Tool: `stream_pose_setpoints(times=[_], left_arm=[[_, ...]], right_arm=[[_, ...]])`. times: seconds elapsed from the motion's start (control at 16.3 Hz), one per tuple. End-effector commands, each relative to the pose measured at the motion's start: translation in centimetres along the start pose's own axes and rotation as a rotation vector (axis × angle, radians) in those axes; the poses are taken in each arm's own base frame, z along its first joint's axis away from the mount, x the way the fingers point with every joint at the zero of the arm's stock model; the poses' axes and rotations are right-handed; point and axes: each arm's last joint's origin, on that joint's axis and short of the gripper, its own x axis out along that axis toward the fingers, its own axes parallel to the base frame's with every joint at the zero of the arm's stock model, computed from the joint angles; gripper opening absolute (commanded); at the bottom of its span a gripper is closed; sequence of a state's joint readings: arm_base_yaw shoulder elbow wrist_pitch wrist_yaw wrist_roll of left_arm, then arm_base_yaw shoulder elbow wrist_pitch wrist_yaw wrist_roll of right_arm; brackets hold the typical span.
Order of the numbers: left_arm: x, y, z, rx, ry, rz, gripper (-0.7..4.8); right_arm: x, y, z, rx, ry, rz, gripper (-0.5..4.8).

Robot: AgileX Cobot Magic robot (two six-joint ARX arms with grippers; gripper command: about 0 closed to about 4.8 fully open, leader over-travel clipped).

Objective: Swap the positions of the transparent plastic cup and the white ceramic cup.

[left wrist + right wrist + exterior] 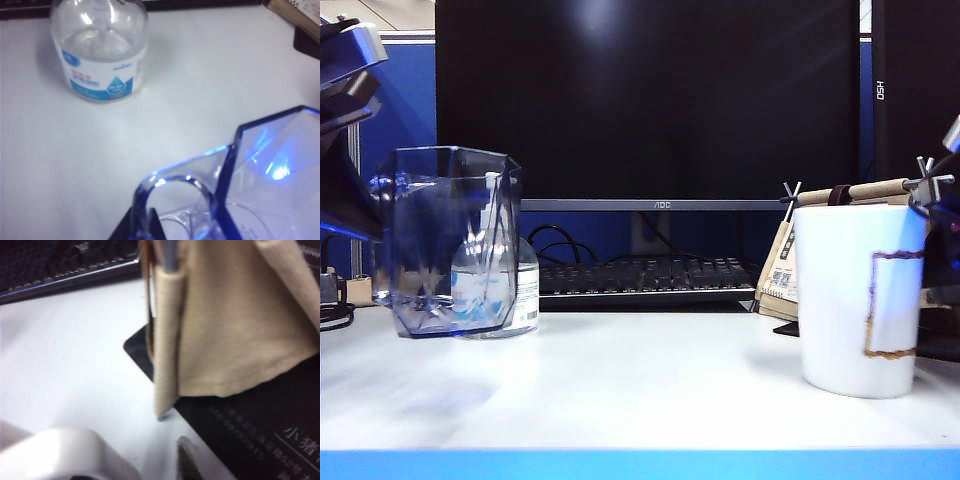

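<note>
My left claw point(150, 220) is clamped on the transparent plastic cup's point(450, 240) handle, cup held above the surface point(640, 390), pump bottle point(100, 50) beyond. My right claw point(185, 460) sits beside the white ceramic cup point(855, 300); jaw gap unclear, probably lining up a grab.

The setting was an office workstation. A large dark monitor point(650, 100) stood at the far side of a white desk point(640, 385), with a black keyboard point(645, 277) beneath it. A blue partition panel point(405, 110) rose behind, far left. Cables point(552, 240) trailed beside the monitor stand.
</note>
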State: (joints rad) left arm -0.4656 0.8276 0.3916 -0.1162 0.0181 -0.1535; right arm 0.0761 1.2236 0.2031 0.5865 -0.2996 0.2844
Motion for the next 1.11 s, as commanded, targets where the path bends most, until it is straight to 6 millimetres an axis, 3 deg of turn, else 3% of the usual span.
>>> stream_pose_setpoints(times=[0.06,0.18,0.43,0.49,1.11], left_arm=[[-0.10,-0.04,0.43,0.016,-0.028,-0.002,-0.05],[-0.10,0.02,0.45,0.025,-0.032,0.019,-0.05],[-0.10,0.01,0.45,0.025,-0.032,0.016,-0.05],[-0.10,0.00,0.45,0.025,-0.032,0.013,-0.06],[-0.11,-0.29,0.59,0.024,-0.037,-0.080,-0.06]], right_arm=[[0.19,-0.06,0.05,-0.008,-0.011,-0.006,1.33],[0.20,-0.06,0.04,-0.008,-0.010,-0.006,0.87],[0.20,-0.03,0.20,-0.013,-0.027,-0.005,0.45],[0.20,-0.02,0.24,-0.014,-0.031,-0.003,-0.03],[0.13,0.20,0.55,0.045,-0.051,0.033,-0.07]])
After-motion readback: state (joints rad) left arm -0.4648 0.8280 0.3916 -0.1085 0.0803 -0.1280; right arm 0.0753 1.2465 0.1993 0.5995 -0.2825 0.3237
